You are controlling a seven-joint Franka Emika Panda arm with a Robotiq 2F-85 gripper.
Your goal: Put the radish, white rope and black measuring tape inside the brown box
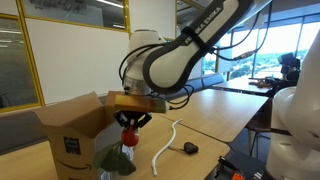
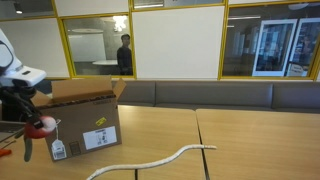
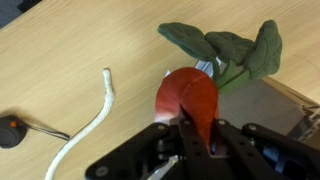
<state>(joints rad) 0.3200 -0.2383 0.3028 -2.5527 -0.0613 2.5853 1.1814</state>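
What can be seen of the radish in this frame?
The radish is a smooth red bulb with a bunch of broad dark green leaves. The claw is shut on the bulb, holding it over the wooden table with the leaves pointing away from the claw. In an exterior view it hangs beside the brown box, not inside it. Whether the leaves brush the table cannot be told.

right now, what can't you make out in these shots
- Inside of the brown box: hidden by its own walls in both exterior views.
- black measuring tape: partly cut off by the wrist view's left edge.
- pincer tips: covered by the radish in the wrist view.
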